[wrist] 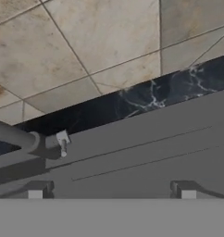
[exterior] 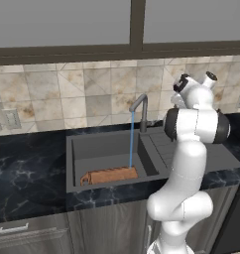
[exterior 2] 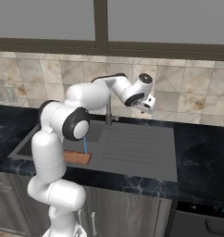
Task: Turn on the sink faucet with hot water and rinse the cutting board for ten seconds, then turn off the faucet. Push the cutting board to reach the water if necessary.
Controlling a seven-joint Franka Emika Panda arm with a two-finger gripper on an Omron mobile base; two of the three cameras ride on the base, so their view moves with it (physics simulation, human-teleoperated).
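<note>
Sink (exterior: 107, 144) was set in the black marble counter (exterior: 28, 168), with its basin to the left and the ribbed drainboard (exterior 2: 132, 146) to the right. The left base view showed the whole basin; in the right base view the arm (exterior 2: 63, 125) covered most of it, while the drainboard lay fully open to sight there. The tiled wall (exterior: 67, 94) rose behind the counter in all three views.

The board (exterior: 109, 175) lay flat on the basin floor along the front wall, its loop handle at the left end. Only its right end (exterior 2: 77, 157) showed past the arm in the right base view.

The faucet (exterior: 141, 111) stood at the back rim between basin and drainboard, spout bent over the basin. The hand view gave its base and small side lever (wrist: 62, 142) at close range, at the left of the picture, a detail neither base view resolved.

Water (exterior: 131, 141) fell in a thin blue stream from the spout onto the right part of the board; the right base view showed its lower stretch (exterior 2: 85, 146) meeting the wood.

The gripper (wrist: 111, 190) hung above the drainboard's back edge, just right of the faucet, fingers spread wide and grasping nothing, clear of the lever.
</note>
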